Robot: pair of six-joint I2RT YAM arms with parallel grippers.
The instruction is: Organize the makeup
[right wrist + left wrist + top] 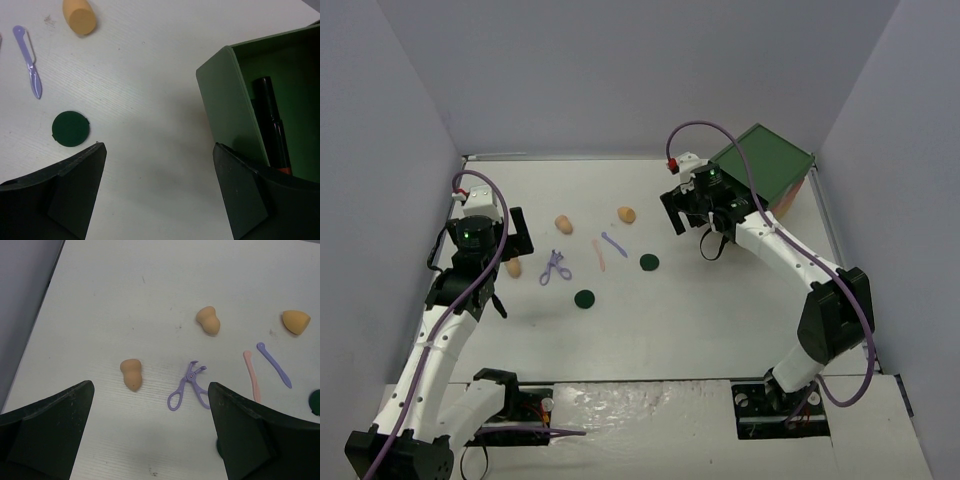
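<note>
Lying on the smooth white bench are soft egg-shaped sponges, flat round green discs and thin sticks; the left tool and the right tool both gape wide apart.

Three tan sponges, two green discs, a lilac tool and two sticks dot the table.

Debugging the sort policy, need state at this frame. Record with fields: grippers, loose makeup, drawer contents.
left gripper: open, empty, near a tan egg-shaped sponge
right gripper: open, empty, beside the open green drawer
loose on white table: that sponge, two more tan sponges, two dark green round discs, lilac scissor-like tool, pink stick, lilac stick
in drawer: one black stick
</note>
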